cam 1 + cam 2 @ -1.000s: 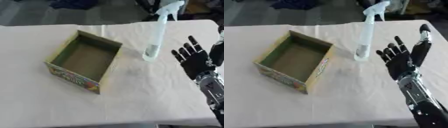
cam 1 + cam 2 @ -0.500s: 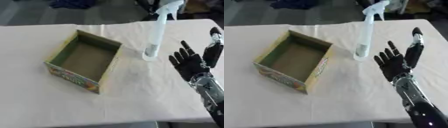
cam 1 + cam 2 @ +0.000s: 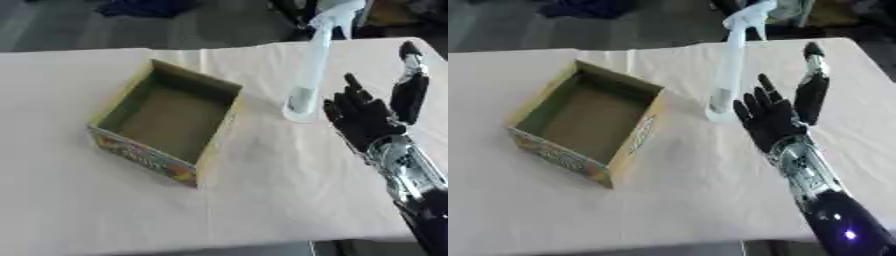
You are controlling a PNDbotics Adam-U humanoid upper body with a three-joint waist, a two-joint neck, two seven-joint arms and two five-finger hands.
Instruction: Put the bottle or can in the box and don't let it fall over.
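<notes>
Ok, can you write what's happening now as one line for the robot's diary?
right hand: open, beside spray bottle, not touching | spray bottle: upright on table | box: empty | left hand: not in view

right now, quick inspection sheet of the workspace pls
surface: table under a pale cloth, creased
job's things: spray bottle upright, outside the box; cardboard box open, nothing in it
clutter: nothing seen
hands: right hand open, fingers up, just right of the bottle, not holding it; left hand not in view
cables: nothing seen
surroundings: dark floor and dim shapes beyond the far edge, cannot tell what
</notes>
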